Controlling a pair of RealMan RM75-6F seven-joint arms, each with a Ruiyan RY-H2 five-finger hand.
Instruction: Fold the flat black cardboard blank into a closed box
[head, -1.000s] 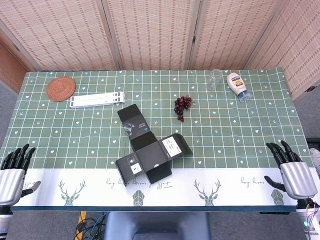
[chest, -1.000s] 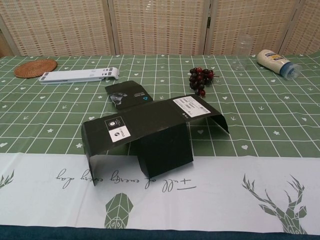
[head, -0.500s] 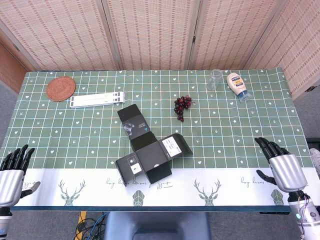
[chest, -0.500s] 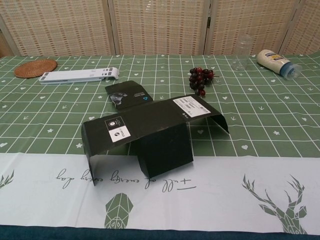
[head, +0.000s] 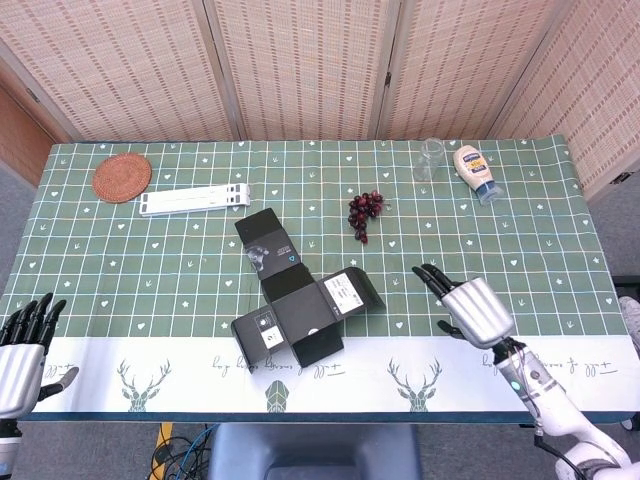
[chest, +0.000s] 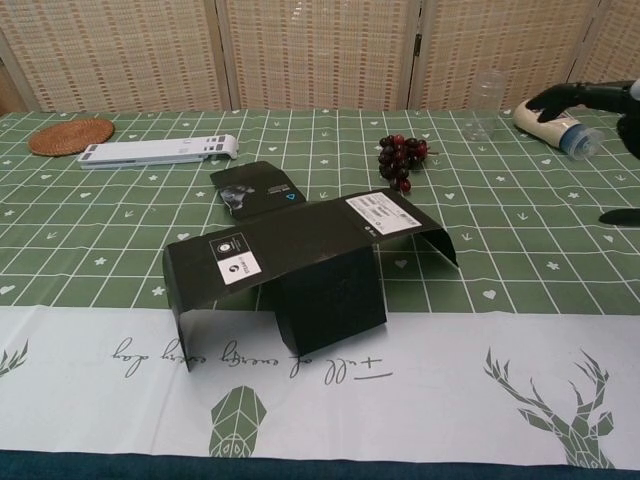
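On the green checked tablecloth (head: 200, 270) near the front edge lies the black cardboard blank (head: 300, 300), partly bent, its panels arching off the cloth. My right hand (head: 470, 308) hovers just right of it, fingers spread, holding nothing. My left hand (head: 22, 345) rests at the corner, fingers apart, empty. Behind sit grapes (head: 364, 211).

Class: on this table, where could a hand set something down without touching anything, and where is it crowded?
Free: the cloth in front of the mayonnaise bottle, and the white strip left of the cardboard blank. Crowded: the centre, around the blank and the right hand.
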